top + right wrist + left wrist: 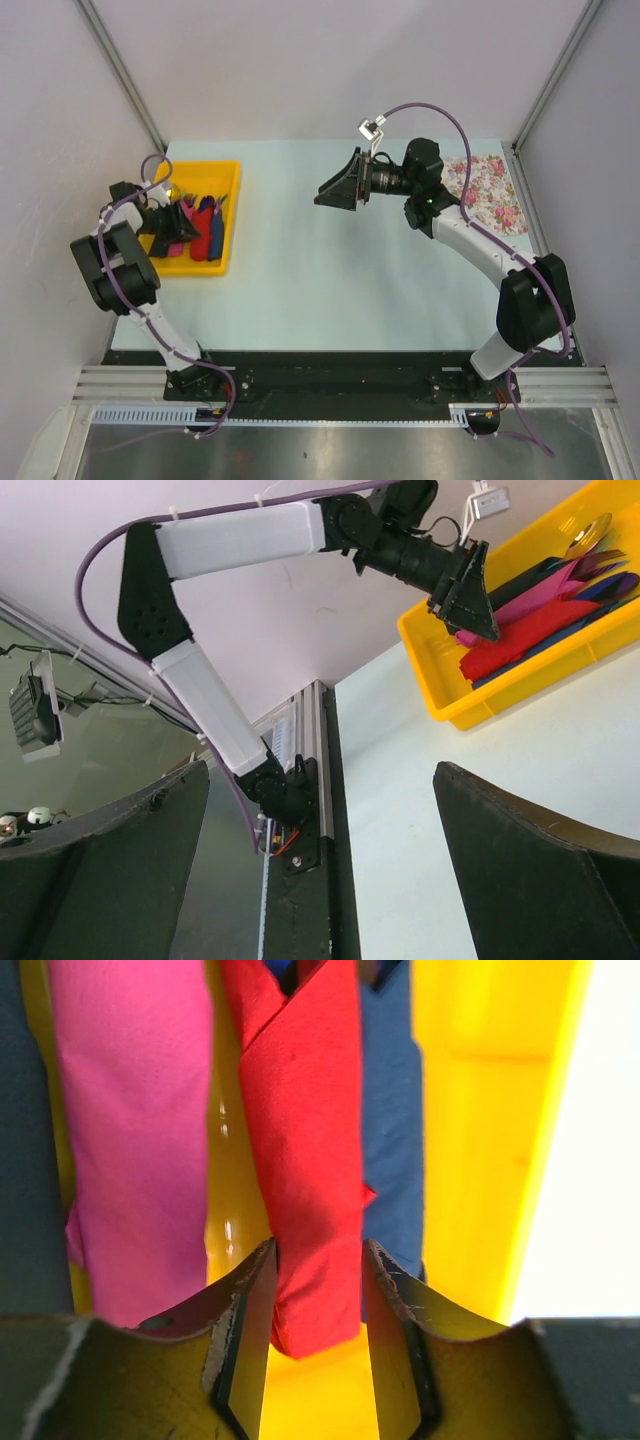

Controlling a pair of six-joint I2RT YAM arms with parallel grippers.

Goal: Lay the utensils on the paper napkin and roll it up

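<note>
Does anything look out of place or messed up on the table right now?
Nothing is spilled or broken. The only oddity: the flowered sheet lies crooked at the far right corner of the table, partly hidden by the right arm. The napkins in the yellow tray lie side by side.

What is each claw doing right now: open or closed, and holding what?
Left claw: partly open around the folded red napkin in the yellow tray.
Right claw: open, holding nothing.
</note>
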